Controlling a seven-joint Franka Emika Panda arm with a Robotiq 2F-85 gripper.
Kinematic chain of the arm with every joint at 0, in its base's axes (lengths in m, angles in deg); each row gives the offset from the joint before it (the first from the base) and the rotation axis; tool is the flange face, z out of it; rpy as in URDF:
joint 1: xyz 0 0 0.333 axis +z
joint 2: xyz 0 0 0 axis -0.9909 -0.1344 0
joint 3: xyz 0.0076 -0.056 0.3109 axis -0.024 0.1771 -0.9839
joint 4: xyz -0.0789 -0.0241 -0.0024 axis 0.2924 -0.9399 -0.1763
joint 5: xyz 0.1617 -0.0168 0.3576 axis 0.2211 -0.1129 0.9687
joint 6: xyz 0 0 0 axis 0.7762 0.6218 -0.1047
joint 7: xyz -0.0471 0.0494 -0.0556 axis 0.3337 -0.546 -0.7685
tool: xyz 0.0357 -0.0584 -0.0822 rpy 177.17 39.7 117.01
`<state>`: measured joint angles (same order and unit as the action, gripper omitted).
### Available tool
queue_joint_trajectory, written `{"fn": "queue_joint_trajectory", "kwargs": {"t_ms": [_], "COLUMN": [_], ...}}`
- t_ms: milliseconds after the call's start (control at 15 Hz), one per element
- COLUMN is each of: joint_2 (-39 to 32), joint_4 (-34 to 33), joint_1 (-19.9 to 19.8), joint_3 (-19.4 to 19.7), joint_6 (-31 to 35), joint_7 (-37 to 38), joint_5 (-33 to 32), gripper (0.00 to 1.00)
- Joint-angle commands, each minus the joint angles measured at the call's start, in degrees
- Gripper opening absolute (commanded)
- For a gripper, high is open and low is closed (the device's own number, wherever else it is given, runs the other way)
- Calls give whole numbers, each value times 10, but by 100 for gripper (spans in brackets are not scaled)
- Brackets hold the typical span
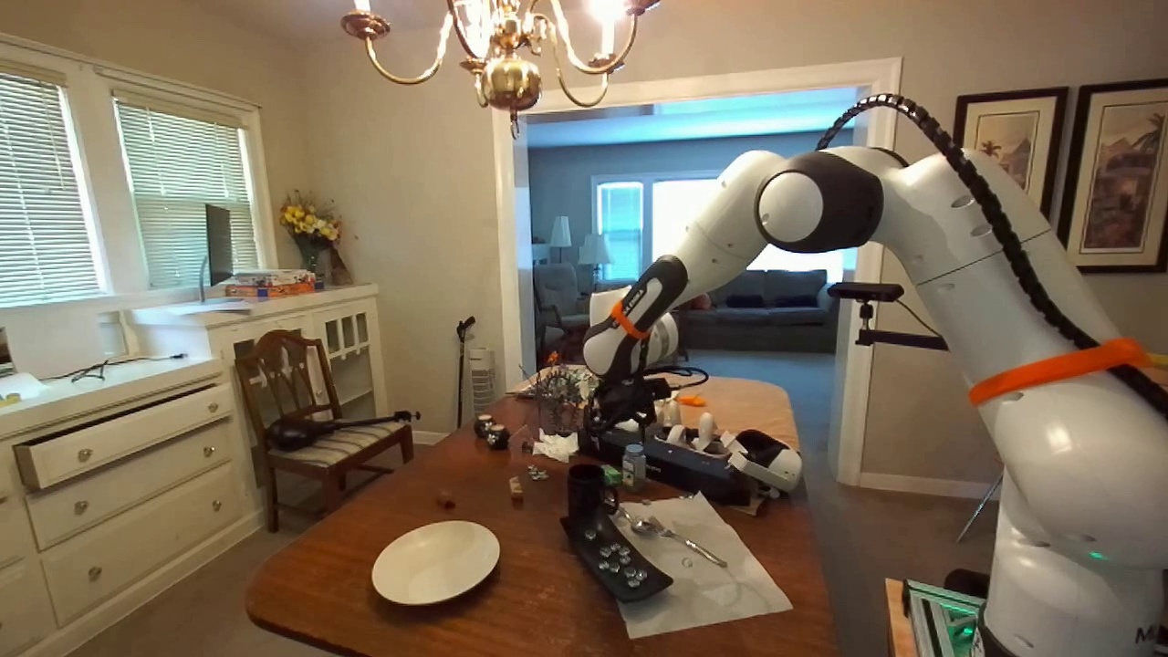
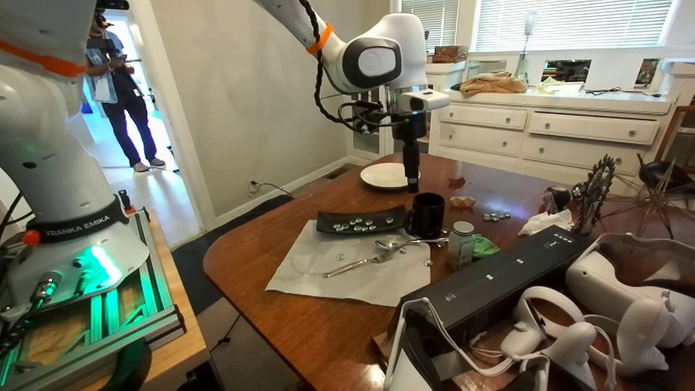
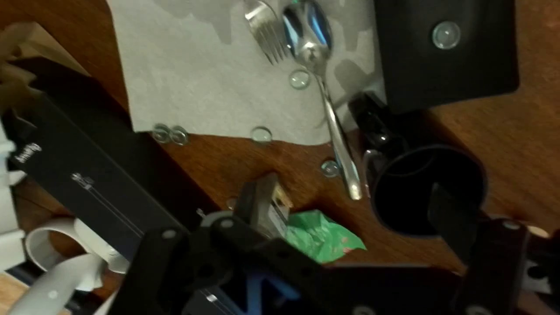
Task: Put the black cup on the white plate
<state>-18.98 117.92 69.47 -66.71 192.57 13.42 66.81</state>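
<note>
The black cup stands upright on the wooden table beside the black tray; it shows in both exterior views. In the wrist view the cup is at the right with its mouth toward the camera and its handle toward the paper. The white plate lies bare near the table end; it also shows in an exterior view and is out of the wrist view. My gripper is above the cup's level. In the wrist view the gripper is open and empty, with one finger overlapping the cup's mouth.
A black tray with glass beads touches or nearly touches the cup. White paper bears a fork and spoon. A small bottle, green wrapper and long black box stand nearby. White VR gear lies beyond.
</note>
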Motion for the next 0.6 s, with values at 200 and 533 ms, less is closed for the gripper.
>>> {"fn": "queue_joint_trajectory", "kwargs": {"t_ms": [200,533], "joint_2": [12,-13], "joint_4": [71,73], "joint_1": [-52,-115], "joint_3": [-98,-189], "joint_6": [155,200], "joint_7": [-223,-427], "joint_5": [136,189], "gripper": [100,100]}}
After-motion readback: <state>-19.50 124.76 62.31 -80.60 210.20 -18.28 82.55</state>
